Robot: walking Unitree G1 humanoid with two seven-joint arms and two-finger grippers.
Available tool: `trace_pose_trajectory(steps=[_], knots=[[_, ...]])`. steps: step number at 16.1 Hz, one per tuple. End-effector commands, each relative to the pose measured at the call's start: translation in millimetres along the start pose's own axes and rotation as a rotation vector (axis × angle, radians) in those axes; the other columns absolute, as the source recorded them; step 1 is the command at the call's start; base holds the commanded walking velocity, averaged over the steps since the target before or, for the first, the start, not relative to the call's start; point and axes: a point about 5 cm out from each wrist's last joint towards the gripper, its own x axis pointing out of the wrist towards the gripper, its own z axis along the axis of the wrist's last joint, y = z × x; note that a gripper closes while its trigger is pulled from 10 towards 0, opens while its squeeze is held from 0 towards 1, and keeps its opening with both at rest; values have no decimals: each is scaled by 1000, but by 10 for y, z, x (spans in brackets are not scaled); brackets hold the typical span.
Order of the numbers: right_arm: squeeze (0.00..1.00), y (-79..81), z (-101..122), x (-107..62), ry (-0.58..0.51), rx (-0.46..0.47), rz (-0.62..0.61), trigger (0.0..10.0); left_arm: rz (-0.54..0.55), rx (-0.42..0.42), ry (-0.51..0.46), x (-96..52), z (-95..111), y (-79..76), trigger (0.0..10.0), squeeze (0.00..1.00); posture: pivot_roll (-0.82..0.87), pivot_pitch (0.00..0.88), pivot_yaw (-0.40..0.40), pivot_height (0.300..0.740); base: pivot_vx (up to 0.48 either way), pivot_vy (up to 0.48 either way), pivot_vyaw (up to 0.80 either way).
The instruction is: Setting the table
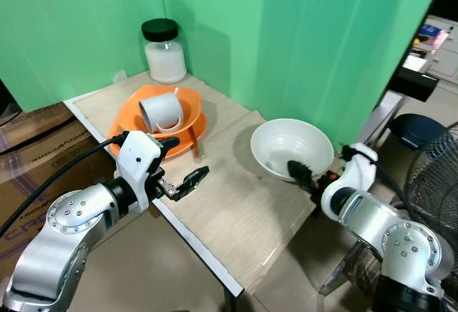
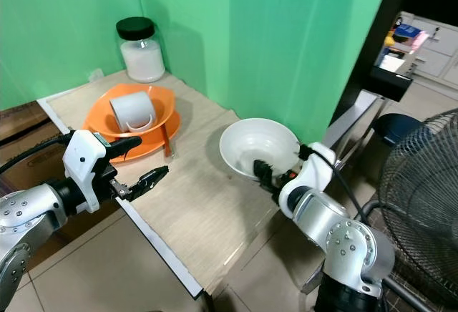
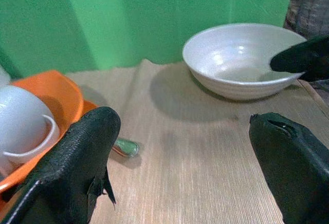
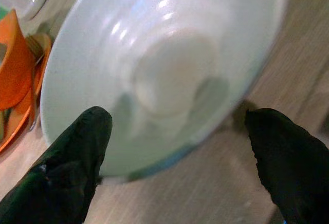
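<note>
A white bowl (image 1: 291, 147) sits near the right edge of the wood-grain counter (image 1: 236, 212), against a green backdrop (image 1: 286, 33). The right claw (image 1: 300, 169) reaches over the bowl's near rim with its 2 black fingers spread wide; in the right wrist view 1 finger (image 4: 77, 167) lies over the inside of the bowl and the other (image 4: 288, 157) outside it, over the counter, neither clearly pressing the wall, so the claw holds nothing.

The left claw (image 1: 184, 162) hovers over the counter's left edge, just beside an orange bowl (image 1: 161, 111). Its fingers are also parted and empty. The orange bowl rests on an orange plate (image 1: 197, 129) and carries a white cup (image 1: 159, 111) lying on its side, handle toward the robot. A red-handled utensil (image 1: 192, 140) leans off the plate toward the middle of the counter, its handle end (image 3: 126, 147) between the 2 bowls.

A black-lidded jar (image 1: 164, 51) of white contents stands in the far corner behind the orange dishes. Cardboard boxes (image 1: 36, 147) with partly hidden red and black printing, not legible in full, stand left of the counter. A wire fan (image 1: 433, 176) and a dark stool (image 1: 418, 129) crowd the right side.
</note>
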Motion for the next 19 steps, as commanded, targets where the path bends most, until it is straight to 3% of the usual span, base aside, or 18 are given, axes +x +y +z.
trace_pose_trajectory(steps=[1,2,10,19], knots=[[0,30,19,11,14,14,7,1647,-32,1,2,-30,23,-29,10000,0,73,0,11,740,0,0,0],[0,50,24,38,23,46,12,0,-68,-7,12,-51,20,-51,10000,0,73,0,11,740,0,0,0],[0,33,53,116,11,165,-19,0,-270,-96,36,-139,15,-187,10000,0,78,0,8,740,0,0,0],[0,3,72,146,3,160,-37,0,-271,-100,40,-158,27,-191,10000,0,76,0,7,740,0,0,0]])
